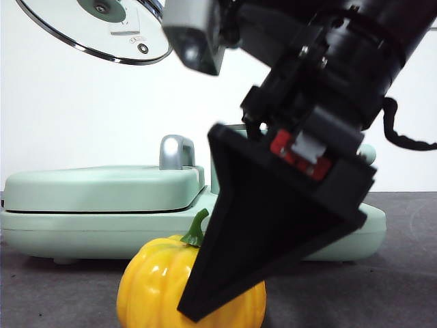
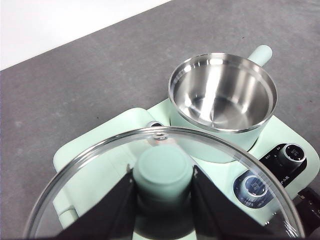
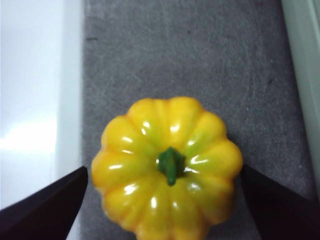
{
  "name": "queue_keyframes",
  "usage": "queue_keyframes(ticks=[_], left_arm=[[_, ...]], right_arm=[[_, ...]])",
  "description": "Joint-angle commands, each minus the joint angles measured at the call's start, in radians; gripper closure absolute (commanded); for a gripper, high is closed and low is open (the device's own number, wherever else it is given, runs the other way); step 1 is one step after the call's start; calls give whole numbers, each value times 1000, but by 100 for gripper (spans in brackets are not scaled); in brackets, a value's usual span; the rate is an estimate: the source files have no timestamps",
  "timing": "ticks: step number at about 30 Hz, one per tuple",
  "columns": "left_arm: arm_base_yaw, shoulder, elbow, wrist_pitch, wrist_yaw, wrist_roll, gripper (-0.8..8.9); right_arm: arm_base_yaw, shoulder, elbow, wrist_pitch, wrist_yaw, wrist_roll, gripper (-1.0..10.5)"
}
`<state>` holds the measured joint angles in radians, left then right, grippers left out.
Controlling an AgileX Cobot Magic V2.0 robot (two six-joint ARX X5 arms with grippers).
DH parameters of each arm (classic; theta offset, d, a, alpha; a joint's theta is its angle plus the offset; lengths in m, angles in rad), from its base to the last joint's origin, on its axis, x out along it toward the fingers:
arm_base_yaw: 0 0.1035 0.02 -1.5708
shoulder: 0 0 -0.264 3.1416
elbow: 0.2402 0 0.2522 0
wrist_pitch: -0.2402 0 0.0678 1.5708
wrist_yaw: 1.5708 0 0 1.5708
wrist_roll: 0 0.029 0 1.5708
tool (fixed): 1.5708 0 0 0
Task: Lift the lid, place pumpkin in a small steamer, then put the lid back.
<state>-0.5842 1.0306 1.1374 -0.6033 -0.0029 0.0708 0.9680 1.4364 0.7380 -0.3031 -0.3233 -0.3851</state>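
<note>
The glossy yellow pumpkin (image 1: 160, 287) (image 3: 165, 167) with a green stem sits on the grey table near the front edge. My right gripper (image 1: 205, 307) (image 3: 162, 200) is open and straddles it, one black jaw on each side, not touching. My left gripper (image 2: 162, 197) is shut on the mint green knob of the glass lid (image 2: 100, 175) (image 1: 102, 27), holding it high in the air at the upper left of the front view. The small steamer (image 2: 222, 100) stands uncovered on the appliance base, its steel inside empty. In the front view the right arm hides most of it.
The long mint green appliance base (image 1: 82, 229) (image 2: 280, 135) stands behind the pumpkin, with a flat griddle cover (image 1: 102, 188), a steel handle (image 1: 175, 152) and two dials (image 2: 255, 185). A white wall lies behind the table.
</note>
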Motion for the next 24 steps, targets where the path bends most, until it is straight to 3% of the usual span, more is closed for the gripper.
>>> queue_keyframes(ticks=[1, 5, 16, 24], left_arm=[[-4, -2, 30, 28, -3, 15, 804], [-4, -2, 29, 28, -3, 14, 804], [-4, -2, 29, 51, -3, 14, 804], [-4, -2, 29, 50, -3, 14, 804]], right_arm=[[12, 21, 16, 16, 8, 14, 463], [11, 17, 16, 14, 10, 60, 578], [-2, -156, 22, -85, -13, 224, 583], [-81, -319, 137, -360, 120, 413, 583]])
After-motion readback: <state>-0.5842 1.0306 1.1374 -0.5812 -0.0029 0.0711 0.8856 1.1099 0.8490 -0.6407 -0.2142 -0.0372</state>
